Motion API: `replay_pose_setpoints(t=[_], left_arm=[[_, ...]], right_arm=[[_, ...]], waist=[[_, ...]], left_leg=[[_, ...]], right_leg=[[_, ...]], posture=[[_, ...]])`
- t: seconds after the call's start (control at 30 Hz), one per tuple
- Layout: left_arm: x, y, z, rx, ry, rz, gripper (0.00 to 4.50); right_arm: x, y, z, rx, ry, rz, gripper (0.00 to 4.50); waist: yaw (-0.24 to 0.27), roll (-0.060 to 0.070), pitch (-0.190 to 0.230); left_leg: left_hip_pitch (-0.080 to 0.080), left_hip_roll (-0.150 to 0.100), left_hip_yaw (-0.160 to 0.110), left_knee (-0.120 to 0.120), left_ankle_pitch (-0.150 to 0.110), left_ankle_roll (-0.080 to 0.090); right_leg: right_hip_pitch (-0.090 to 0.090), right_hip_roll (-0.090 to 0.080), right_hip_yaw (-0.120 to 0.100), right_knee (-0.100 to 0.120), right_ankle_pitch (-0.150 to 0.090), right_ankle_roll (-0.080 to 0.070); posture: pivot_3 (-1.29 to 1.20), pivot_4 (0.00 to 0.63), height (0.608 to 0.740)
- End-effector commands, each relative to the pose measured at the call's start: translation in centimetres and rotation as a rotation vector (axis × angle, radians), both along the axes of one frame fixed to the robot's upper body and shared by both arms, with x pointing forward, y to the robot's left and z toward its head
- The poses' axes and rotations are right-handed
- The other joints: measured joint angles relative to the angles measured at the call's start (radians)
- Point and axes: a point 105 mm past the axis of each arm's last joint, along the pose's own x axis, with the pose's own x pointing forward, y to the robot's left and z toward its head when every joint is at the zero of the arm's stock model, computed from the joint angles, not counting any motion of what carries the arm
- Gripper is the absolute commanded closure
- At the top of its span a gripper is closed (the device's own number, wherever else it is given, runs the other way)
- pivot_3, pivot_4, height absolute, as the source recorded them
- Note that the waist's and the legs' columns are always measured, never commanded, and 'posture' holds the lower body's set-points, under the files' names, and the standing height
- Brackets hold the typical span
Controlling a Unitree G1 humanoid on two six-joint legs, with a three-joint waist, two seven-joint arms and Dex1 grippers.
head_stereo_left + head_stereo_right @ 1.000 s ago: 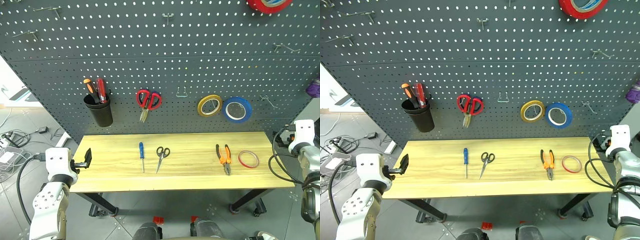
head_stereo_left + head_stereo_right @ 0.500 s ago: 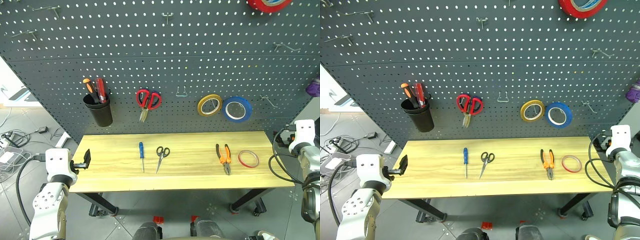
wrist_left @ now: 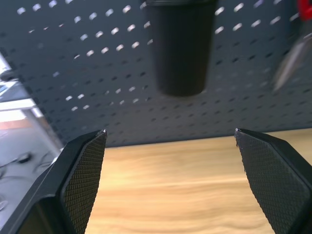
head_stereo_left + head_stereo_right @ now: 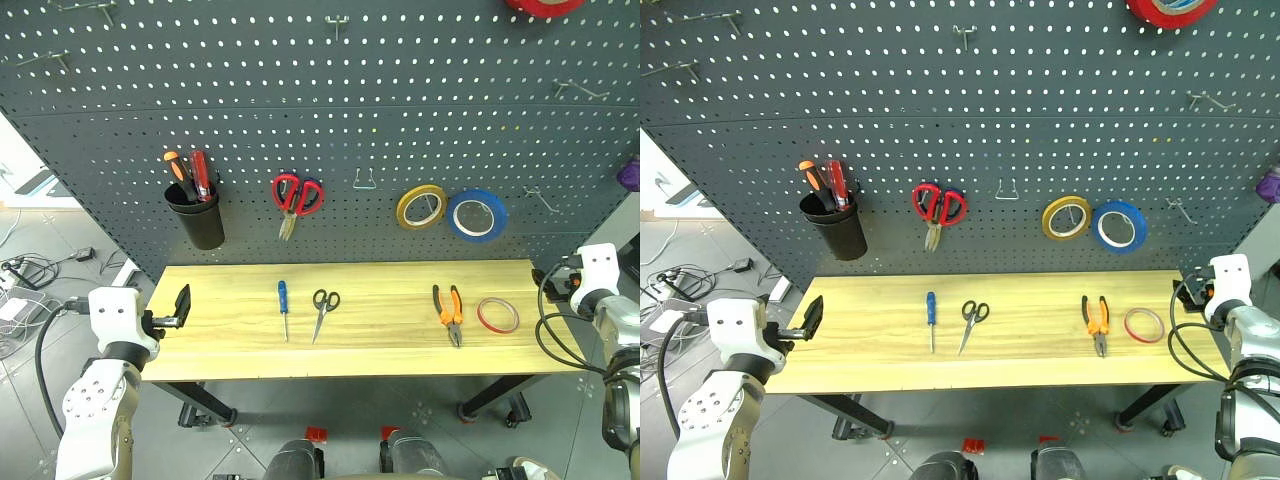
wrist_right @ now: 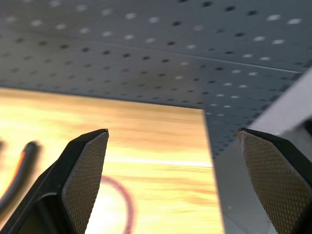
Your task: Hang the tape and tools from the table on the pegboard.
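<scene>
On the wooden table [image 4: 380, 345] lie a blue-handled screwdriver [image 4: 283, 308], small black scissors [image 4: 322, 310], orange-and-black pliers [image 4: 448, 310] and a thin red tape ring [image 4: 497, 329], left to right. The dark grey pegboard [image 4: 320, 100] rises behind them. My left gripper [image 4: 181, 305] hovers at the table's left end, open and empty, facing the black cup [image 3: 180, 48]. My right gripper [image 5: 173, 141] stands open and empty at the table's right end, with the tape [image 5: 126, 202] and a pliers handle [image 5: 19, 170] ahead of it.
On the pegboard hang a black cup with an orange and a red screwdriver [image 4: 197, 215], red scissors [image 4: 296, 197], a yellow roll [image 4: 420, 207], a blue roll [image 4: 476, 216] and a red roll [image 4: 545, 5] at the top. A bare hook [image 4: 364, 182] sits between scissors and rolls. Cables lie on the floor at left.
The camera tilted slightly. My left gripper rose and moved right toward the table's left edge. My right gripper swung left toward the table's right end. Tools and tape lie as before.
</scene>
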Motion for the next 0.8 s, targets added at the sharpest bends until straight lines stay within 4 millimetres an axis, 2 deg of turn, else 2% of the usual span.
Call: replay_pose_setpoints(t=[0.03,0.13,0.23,0.27,0.3,0.4,0.57,0.67,0.8], left_arm=[[1.1,-3.8,2.3,0.049,-0.027,-0.171,0.07],[1.5,-5.9,2.7,0.032,-0.008,-0.282,0.07],[1.9,-10.4,2.1,0.046,0.049,-0.494,0.07],[1.8,-11.2,2.0,0.064,0.061,-0.536,0.07],[1.7,-11.9,1.9,0.087,0.069,-0.583,0.07],[0.4,-16.2,1.5,0.057,0.125,-0.855,0.07],[0.5,-18.9,1.7,0.108,0.126,-1.032,0.07],[1.2,-20.2,1.8,0.142,0.116,-1.106,0.07],[1.8,-21.7,2.1,0.170,0.094,-1.180,0.07]], right_arm=[[1.1,4.3,1.2,-0.025,-0.006,0.222,0.00],[0.7,5.4,0.9,-0.041,0.042,0.260,0.00],[0.0,6.5,0.1,-0.077,0.134,0.301,0.00],[-0.2,6.7,0.1,-0.080,0.146,0.307,0.00],[-0.2,6.8,0.1,-0.087,0.154,0.303,0.00],[-0.3,6.6,-0.7,-0.149,0.241,0.286,0.00],[-0.1,7.2,-1.5,-0.151,0.332,0.288,0.00],[1.1,7.6,-1.7,-0.173,0.343,0.280,0.00],[2.5,8.3,-2.1,-0.221,0.370,0.302,0.00]], waist=[[-0.004,0.001,0.010],[-0.007,0.005,0.021],[-0.007,0.006,0.040],[-0.007,0.006,0.047],[-0.010,0.006,0.052],[-0.028,0.004,0.082],[-0.055,0.002,0.125],[-0.080,-0.001,0.138],[-0.106,-0.005,0.160]], left_leg=[[0.000,0.000,0.000,0.000,0.000,0.000],[-0.001,0.000,0.000,0.001,0.000,0.000],[-0.001,0.000,0.001,0.000,0.000,0.000],[-0.002,0.000,0.001,0.000,0.000,0.000],[-0.002,0.000,0.001,0.000,0.000,0.000],[-0.002,0.000,0.002,0.000,0.000,0.001],[-0.007,0.001,0.003,0.000,0.000,0.001],[-0.017,0.001,0.004,0.003,0.000,0.001],[-0.017,0.001,0.006,0.003,0.000,0.002]], right_leg=[[0.000,0.000,0.000,0.000,0.000,0.000],[-0.001,0.000,0.000,0.001,0.001,0.001],[-0.002,0.000,0.001,0.001,0.001,0.001],[-0.002,0.000,0.001,0.001,0.001,0.001],[-0.002,0.000,0.001,0.001,0.001,0.001],[-0.003,-0.001,0.002,0.001,0.001,0.000],[-0.008,-0.001,0.003,0.000,0.001,0.000],[-0.019,0.000,0.003,0.004,0.002,0.001],[-0.020,0.000,0.004,0.004,0.004,0.001]], posture=[[-0.20,0.131,0.740],[-0.22,0.149,0.740],[-0.25,0.179,0.740],[-0.26,0.186,0.740],[-0.27,0.196,0.740],[-0.31,0.238,0.740],[-0.34,0.283,0.740],[-0.36,0.300,0.740],[-0.36,0.309,0.740]])
